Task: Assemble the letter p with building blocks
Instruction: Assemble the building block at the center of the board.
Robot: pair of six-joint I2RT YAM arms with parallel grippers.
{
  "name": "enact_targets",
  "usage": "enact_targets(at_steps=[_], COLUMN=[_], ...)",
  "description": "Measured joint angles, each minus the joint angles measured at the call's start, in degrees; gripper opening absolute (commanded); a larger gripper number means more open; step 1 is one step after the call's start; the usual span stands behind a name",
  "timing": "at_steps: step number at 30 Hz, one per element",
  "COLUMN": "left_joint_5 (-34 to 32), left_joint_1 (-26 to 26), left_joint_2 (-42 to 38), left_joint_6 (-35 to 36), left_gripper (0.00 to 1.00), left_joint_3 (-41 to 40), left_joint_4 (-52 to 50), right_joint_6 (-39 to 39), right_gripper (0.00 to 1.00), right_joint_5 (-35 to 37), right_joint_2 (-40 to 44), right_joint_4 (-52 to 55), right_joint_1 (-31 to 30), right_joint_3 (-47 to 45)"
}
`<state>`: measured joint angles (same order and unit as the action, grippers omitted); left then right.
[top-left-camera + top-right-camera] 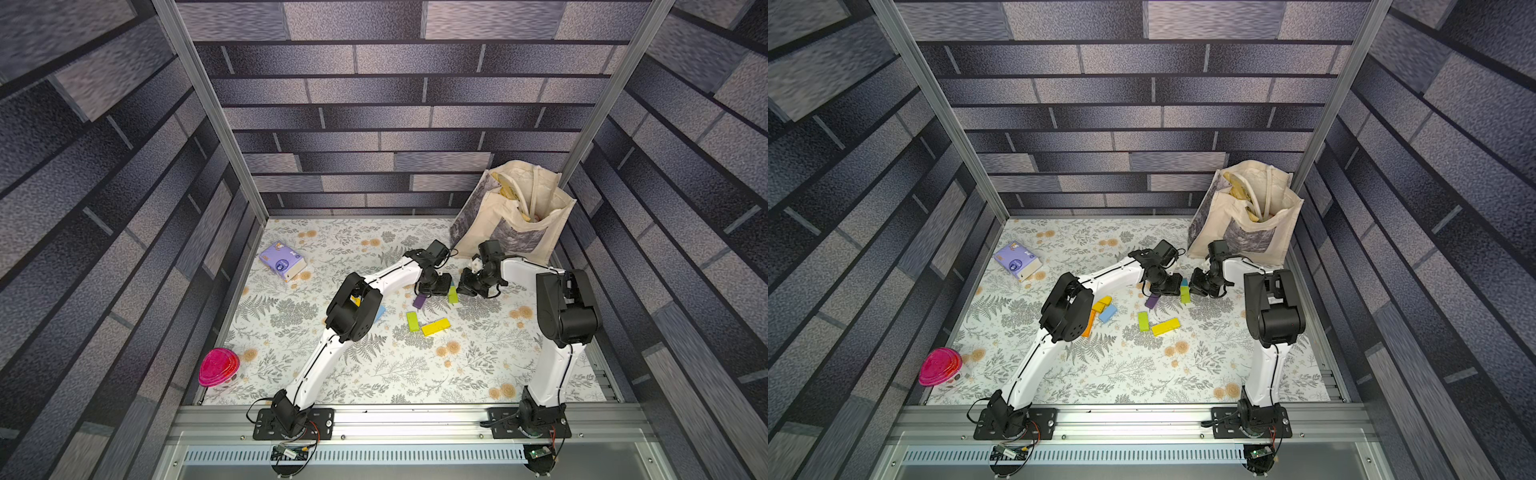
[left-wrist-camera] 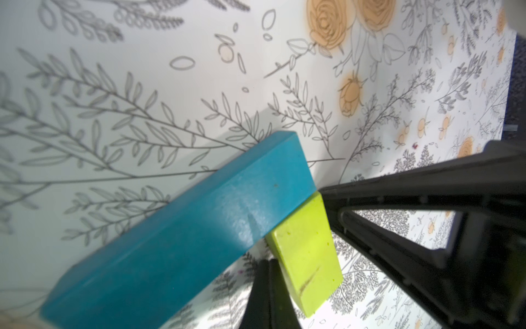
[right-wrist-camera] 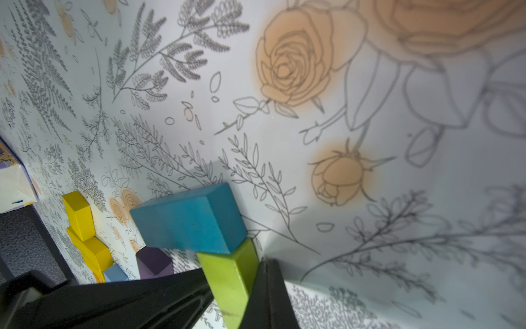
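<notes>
Short lime green block [image 3: 227, 275] lies flat, between the two grippers. Long teal block [image 3: 187, 219] lies crosswise, touching its far end. Purple block [image 1: 419, 302] sits just beside left gripper [image 1: 435, 290]. Second lime block [image 1: 412, 322] and long yellow block [image 1: 435, 327] lie flat, near both grippers. Short yellow block [image 1: 1103, 302], orange block [image 1: 1088, 326] and light blue block [image 1: 1108, 313] are clustered well apart, on the left gripper's side.

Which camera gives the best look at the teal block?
Left wrist: the teal block shows large, along its length, one end against the lime green block. Right wrist shows it smaller; in a top view, just a sliver.
</notes>
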<state>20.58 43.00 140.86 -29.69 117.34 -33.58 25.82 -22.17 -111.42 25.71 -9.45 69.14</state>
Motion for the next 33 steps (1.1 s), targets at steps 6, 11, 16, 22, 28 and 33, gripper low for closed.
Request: enact_targets(at_steps=[6,11,16,22,28,33], left_joint_5=[-3.5,-5.3,-6.8,-9.2,-10.5,-11.7], left_joint_1=[0.0,-0.3,-0.2,-0.3,-1.2,-2.1], left_joint_2=[-2.7,-5.3,-8.6,-15.3,-19.1,-19.3], left_joint_6=[-1.1,-1.0,-1.0,-0.8,-0.8,-0.8], left_gripper=[0.00,0.00,0.00,0.00,0.00,0.00], left_joint_3=[-4.6,-8.9,-14.0,-19.1,-19.8,-21.9], left_joint_4=[2.8,4.9,7.5,10.5,11.9,11.8], right_joint_6=[0.3,0.3,0.3,0.3,0.3,0.4], right_gripper=[0.00,0.00,0.00,0.00,0.00,0.00], right_joint_5=[0.2,0.4,0.4,0.6,0.9,0.9], right_joint_2=[0.3,0.5,0.5,0.5,0.3,-0.1], right_joint_4=[0.0,0.0,0.0,0.6,1.8,2.3], right_joint_1=[0.0,0.0,0.0,0.3,0.3,0.3], right_joint_3=[-0.3,-0.6,-0.6,-0.3,0.3,1.0])
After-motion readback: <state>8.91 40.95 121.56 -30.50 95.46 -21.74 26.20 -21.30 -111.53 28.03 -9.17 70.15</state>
